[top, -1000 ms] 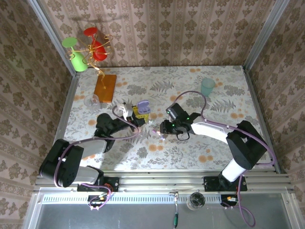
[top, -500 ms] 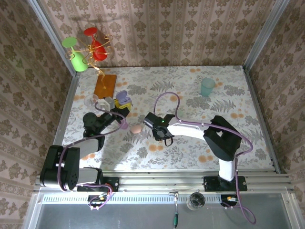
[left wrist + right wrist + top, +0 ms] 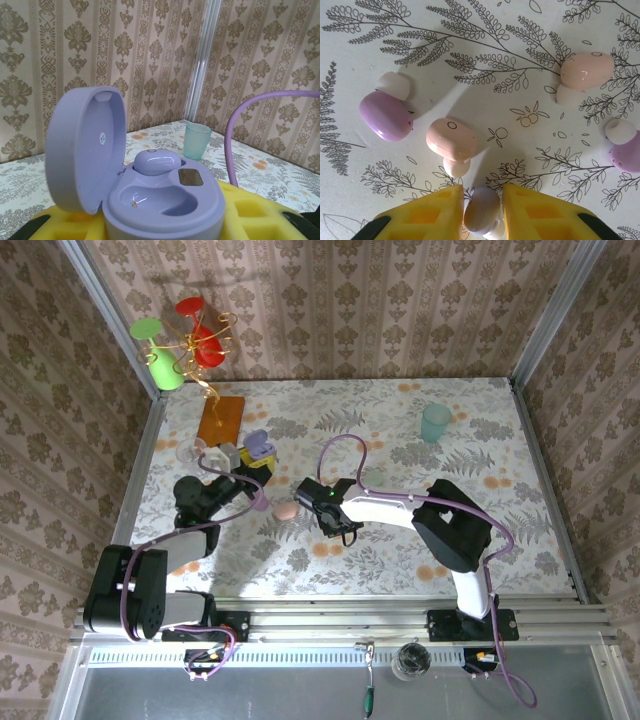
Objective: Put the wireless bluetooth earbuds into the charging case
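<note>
My left gripper [image 3: 165, 222] is shut on the base of an open lilac charging case [image 3: 150, 195], whose lid stands up on the left. One lilac earbud [image 3: 157, 163] sits in the far slot and the near slot is empty. From above, the case [image 3: 258, 446] is held over the table's left side. Several wireless bluetooth earbuds lie loose on the table: a pink one [image 3: 451, 139], another pink one [image 3: 586, 70], and a purple one [image 3: 385, 116]. My right gripper [image 3: 482, 195] points down, its yellow fingers [image 3: 427, 212] part open around a lilac earbud [image 3: 482, 210].
A teal cup [image 3: 436, 423] stands at the back right. A brown board [image 3: 221, 424], a clear glass [image 3: 192, 451] and a wire stand [image 3: 185, 345] with red and green glasses occupy the back left. A pink oval [image 3: 286, 510] and a mint piece [image 3: 372, 477] lie mid-table.
Over the last second both arms shifted left, the left carrying the case up and left. In the last half second the right wrist crept a little further left.
</note>
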You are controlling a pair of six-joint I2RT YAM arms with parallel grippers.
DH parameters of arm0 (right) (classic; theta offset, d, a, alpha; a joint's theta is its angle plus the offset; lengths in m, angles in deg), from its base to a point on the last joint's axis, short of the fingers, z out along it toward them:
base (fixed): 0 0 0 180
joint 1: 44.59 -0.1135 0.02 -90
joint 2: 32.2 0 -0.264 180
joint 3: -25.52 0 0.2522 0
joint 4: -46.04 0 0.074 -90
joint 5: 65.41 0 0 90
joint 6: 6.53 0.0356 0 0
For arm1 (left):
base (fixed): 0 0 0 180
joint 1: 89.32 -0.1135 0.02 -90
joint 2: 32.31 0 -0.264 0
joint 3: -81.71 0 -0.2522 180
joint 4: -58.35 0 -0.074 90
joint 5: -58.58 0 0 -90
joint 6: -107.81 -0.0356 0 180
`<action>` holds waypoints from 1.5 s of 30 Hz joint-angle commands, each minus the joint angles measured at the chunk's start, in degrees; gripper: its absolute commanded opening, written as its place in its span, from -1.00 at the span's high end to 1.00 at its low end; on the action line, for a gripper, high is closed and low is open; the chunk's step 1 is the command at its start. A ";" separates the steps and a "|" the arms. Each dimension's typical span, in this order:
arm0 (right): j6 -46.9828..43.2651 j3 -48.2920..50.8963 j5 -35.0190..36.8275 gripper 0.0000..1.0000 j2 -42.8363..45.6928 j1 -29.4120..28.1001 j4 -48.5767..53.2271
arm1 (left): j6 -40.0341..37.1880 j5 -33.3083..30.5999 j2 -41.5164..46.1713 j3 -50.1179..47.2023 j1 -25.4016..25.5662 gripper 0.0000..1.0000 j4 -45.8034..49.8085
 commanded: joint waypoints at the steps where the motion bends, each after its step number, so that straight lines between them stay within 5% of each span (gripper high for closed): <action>1: 0.40 -1.63 1.90 0.51 -1.14 -0.22 2.48 | 0.92 1.79 -0.14 0.60 0.27 0.52 -2.28; 17: -0.13 10.74 -0.86 0.59 17.04 4.12 -7.90 | -5.88 -1.55 -1.36 -0.63 6.97 0.53 -2.66; 29: -1.78 16.68 -21.93 0.61 40.78 11.78 -24.12 | -11.10 -4.05 -5.01 2.11 17.14 0.52 -2.67; 45: 1.53 9.29 -35.90 0.64 35.03 12.98 -37.85 | -13.04 -4.05 -11.27 8.46 25.02 0.53 -2.63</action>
